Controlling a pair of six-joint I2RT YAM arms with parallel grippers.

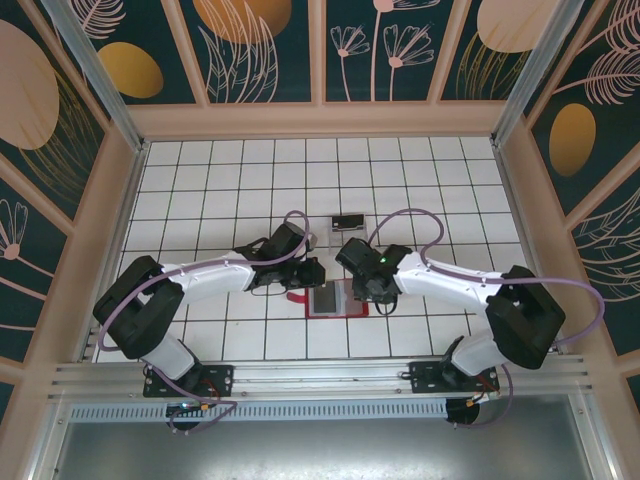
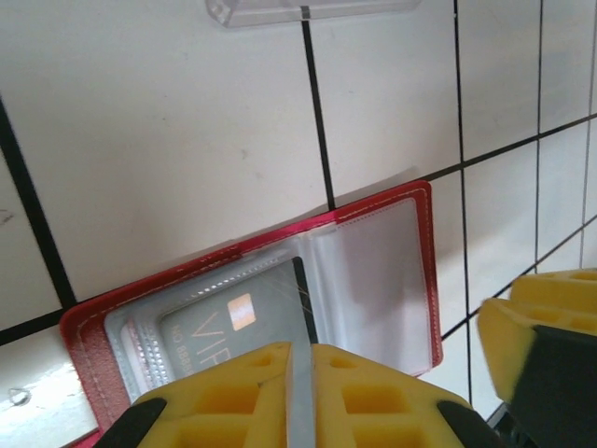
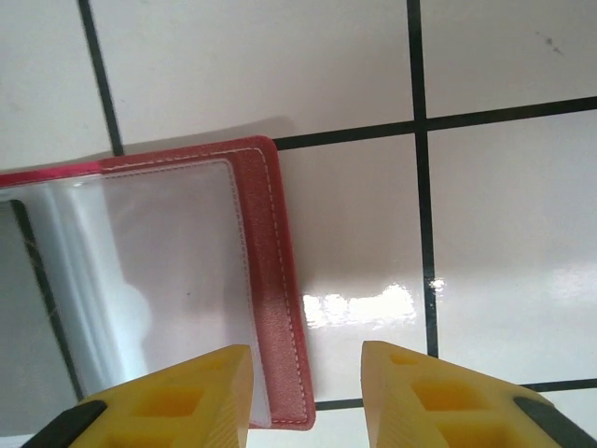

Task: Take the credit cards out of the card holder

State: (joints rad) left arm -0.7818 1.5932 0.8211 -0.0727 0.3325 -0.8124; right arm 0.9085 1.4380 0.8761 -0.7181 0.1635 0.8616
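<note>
The card holder (image 1: 335, 301) lies open on the tiled table, a red wallet (image 2: 431, 280) with clear sleeves. A dark credit card (image 2: 224, 322) marked VIP, with a gold chip, sits in its left sleeve. My left gripper (image 2: 300, 397) (image 1: 312, 275) is over that sleeve, its yellow fingers almost together. A thin grey strip fills the slit between them, in line with the card's right edge. My right gripper (image 3: 306, 397) (image 1: 368, 292) stands open astride the wallet's right border (image 3: 272, 280). One finger is over the empty sleeve, the other over bare tile.
A clear plastic box (image 1: 348, 220) holding something dark stands a tile or so behind the wallet; its edge (image 2: 308, 9) shows at the top of the left wrist view. A yellow finger of the right gripper (image 2: 541, 327) sits just right of the wallet. Walls enclose the table.
</note>
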